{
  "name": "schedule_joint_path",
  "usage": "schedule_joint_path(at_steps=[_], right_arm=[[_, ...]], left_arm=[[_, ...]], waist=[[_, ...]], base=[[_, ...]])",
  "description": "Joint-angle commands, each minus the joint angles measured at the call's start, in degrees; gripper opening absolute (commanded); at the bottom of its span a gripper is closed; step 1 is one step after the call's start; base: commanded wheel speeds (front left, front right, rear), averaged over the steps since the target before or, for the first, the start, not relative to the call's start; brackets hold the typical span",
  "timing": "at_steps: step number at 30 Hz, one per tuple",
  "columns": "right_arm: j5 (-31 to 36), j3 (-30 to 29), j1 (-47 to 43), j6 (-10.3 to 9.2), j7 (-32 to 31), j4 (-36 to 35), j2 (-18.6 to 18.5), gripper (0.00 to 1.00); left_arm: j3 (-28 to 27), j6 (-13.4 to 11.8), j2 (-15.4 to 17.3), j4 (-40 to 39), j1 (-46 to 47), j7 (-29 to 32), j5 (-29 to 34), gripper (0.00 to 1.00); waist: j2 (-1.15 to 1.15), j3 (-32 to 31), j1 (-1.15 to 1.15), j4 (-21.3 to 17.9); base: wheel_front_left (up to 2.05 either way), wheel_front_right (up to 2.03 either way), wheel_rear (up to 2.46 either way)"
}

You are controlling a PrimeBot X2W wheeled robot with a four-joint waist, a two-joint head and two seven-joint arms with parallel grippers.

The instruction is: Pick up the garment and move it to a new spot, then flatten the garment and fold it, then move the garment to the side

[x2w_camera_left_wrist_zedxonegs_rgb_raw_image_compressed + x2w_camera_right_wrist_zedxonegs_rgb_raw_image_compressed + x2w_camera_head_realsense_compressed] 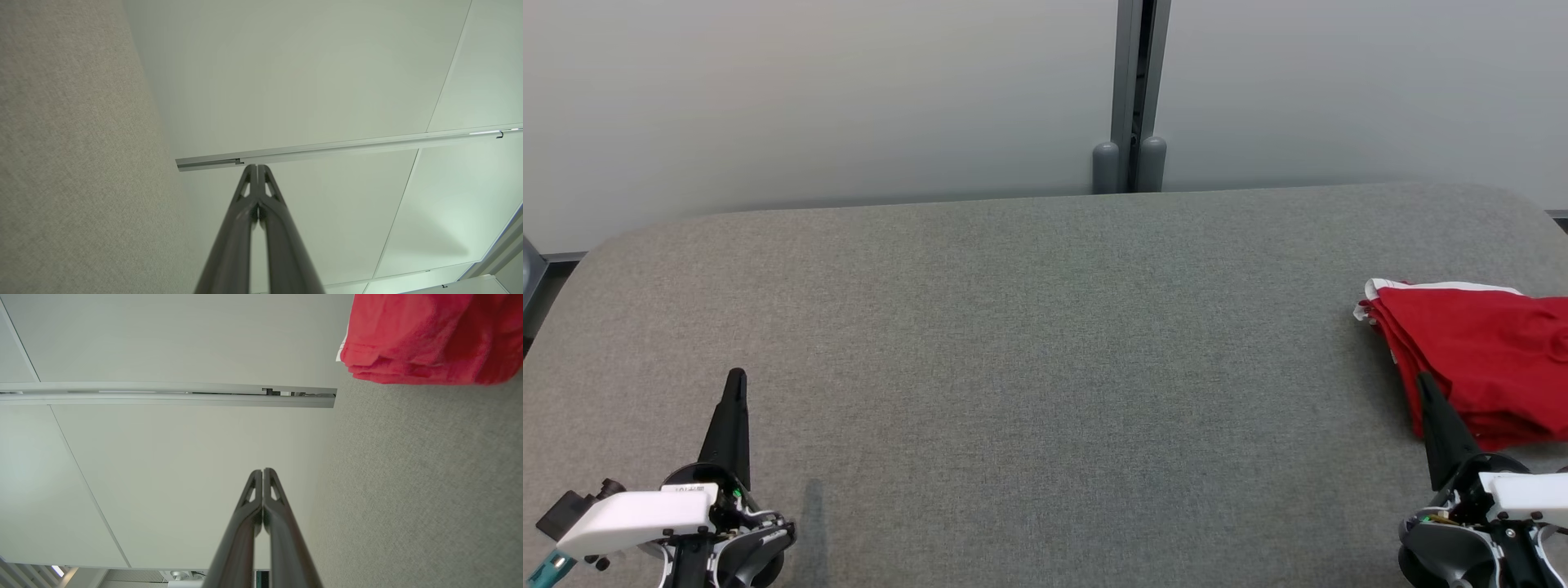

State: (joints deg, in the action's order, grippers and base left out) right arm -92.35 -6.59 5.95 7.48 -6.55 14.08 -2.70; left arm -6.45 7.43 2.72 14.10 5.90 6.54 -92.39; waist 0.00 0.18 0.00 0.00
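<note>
My left tool (737, 376) at seven o'clock and right tool (1423, 378) at five are pinched together, empty; garment (1482, 359) at three.

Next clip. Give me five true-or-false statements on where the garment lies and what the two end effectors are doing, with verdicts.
1. The garment lies folded near the right edge of the table. True.
2. The right end effector grips the garment. False: its fingers are shut on nothing, and the right wrist view shows the garment lying apart from them.
3. The left end effector is shut and holds nothing. True.
4. The garment is spread flat across the middle of the table. False: it is a layered red stack at the right side.
5. A white edge shows along the garment's far side. True.
</note>
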Motion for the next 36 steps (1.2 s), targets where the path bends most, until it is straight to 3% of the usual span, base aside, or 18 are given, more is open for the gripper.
schedule_joint_path(at_steps=[1, 36], right_arm=[[-0.14, -0.02, 0.52, 0.02, -0.16, -0.13, -0.29, 0.00], [-0.14, -0.02, 0.52, 0.02, -0.15, -0.14, -0.29, 0.00]], left_arm=[[-0.21, 0.16, 0.31, -0.13, 0.72, 0.18, -0.07, 0.00], [-0.20, 0.16, 0.31, -0.13, 0.72, 0.18, -0.07, 0.00]], waist=[[0.00, 0.00, 0.00, 0.00], [0.00, 0.00, 0.00, 0.00]], base=[[0.00, 0.00, 0.00], [0.00, 0.00, 0.00]])
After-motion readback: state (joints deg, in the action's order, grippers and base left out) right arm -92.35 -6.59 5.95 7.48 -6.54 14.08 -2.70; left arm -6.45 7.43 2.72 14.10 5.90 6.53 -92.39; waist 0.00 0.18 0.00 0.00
